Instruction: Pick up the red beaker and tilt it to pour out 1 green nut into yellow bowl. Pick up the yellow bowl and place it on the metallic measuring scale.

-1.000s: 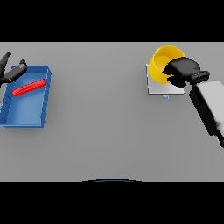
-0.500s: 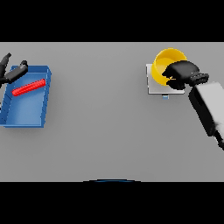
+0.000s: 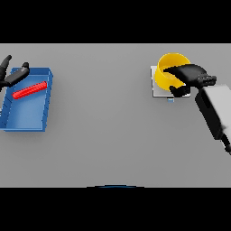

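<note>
Head view is showing the right hand opening to let go of the yellow bowl, seemingly sitting on the scale; releasing gently should avoid tipping. Left hand is hanging relaxed.

The right arm reaches in from the right side, its white and grey forearm angled up and leftward toward the far right of the table. The right hand has its fingers spread open at the rim of the yellow bowl. The left hand shows at the far left edge, fingers spread and relaxed, gripping nothing.
</note>
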Robot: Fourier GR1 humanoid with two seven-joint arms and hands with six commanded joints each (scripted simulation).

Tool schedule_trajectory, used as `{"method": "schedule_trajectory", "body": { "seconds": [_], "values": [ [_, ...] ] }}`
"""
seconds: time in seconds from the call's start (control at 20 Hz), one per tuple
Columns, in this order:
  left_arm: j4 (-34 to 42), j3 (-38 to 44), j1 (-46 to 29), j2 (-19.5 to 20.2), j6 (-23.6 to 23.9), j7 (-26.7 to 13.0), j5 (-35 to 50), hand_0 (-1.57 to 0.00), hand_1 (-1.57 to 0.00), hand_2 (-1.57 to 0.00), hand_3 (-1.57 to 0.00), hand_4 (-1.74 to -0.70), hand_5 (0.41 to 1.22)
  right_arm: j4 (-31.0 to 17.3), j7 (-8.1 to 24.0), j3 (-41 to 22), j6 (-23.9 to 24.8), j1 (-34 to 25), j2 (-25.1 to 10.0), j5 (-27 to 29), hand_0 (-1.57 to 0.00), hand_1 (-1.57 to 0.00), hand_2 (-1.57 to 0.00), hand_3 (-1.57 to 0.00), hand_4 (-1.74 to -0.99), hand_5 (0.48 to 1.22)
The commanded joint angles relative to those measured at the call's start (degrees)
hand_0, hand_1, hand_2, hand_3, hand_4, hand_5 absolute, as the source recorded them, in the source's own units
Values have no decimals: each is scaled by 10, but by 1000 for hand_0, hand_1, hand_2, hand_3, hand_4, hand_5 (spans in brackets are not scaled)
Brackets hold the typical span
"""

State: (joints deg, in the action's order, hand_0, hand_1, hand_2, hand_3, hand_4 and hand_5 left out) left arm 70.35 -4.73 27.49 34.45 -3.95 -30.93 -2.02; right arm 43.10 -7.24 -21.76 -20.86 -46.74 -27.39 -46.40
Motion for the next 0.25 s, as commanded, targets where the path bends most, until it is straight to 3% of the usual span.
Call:
{"method": "schedule_trajectory", "body": {
  "seconds": [0.0,0.2],
  "values": [
    [-1,0,1,-2,2,-5,0,1,1,1,1,-836,753,1,8,0,-8,-1,2,1,-158,-155,-122,-105,-1422,811],
    [5,1,4,0,1,-7,2,1,1,1,1,-833,760,10,17,-4,-18,7,-2,0,-64,-63,-50,-42,-1390,779]
  ]
}}
